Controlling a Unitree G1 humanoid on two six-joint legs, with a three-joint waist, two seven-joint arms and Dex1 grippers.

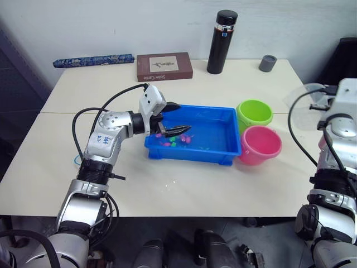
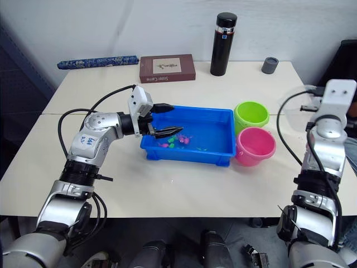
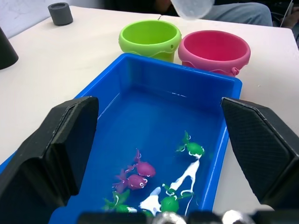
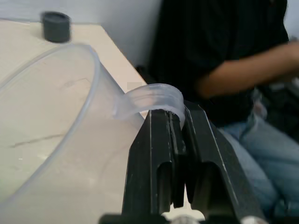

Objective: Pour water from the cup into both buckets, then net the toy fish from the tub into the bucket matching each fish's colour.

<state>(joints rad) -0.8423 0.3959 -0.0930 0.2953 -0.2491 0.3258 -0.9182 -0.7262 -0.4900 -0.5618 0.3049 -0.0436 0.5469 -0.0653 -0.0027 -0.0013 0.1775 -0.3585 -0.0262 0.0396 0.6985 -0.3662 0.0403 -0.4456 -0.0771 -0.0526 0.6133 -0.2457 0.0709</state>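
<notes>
The table [image 1: 167, 190] is the biggest thing here, cream-coloured, with the blue tub [image 1: 215, 151] sitting roughly in the middle of it. The left gripper [image 1: 174, 118] hangs over the tub's near-left end with its 2 black fingers [image 3: 60, 144] spread wide apart, nothing between them. Right below and just ahead of that claw are the toy fish [image 3: 140, 169], a little cluster of pink and green ones on the tub floor.

Past the far end of the tub from the left claw sit the 2 buckets, the lime green bucket [image 1: 254, 113] and the pink bucket [image 1: 260, 144], touching each other and just beside the tub's rim.

The right gripper [image 4: 180, 140] is off at the table's right edge, well apart from the buckets, clamped tight on the handle of the clear cup [image 4: 51, 130], which is lifted up. A person in a dark top [image 4: 224, 51] sits behind it.

Far beyond the left claw, by the wall: a brown book [image 1: 164, 66], a tall black flask [image 1: 222, 42] and a small grey cup [image 1: 268, 63].
</notes>
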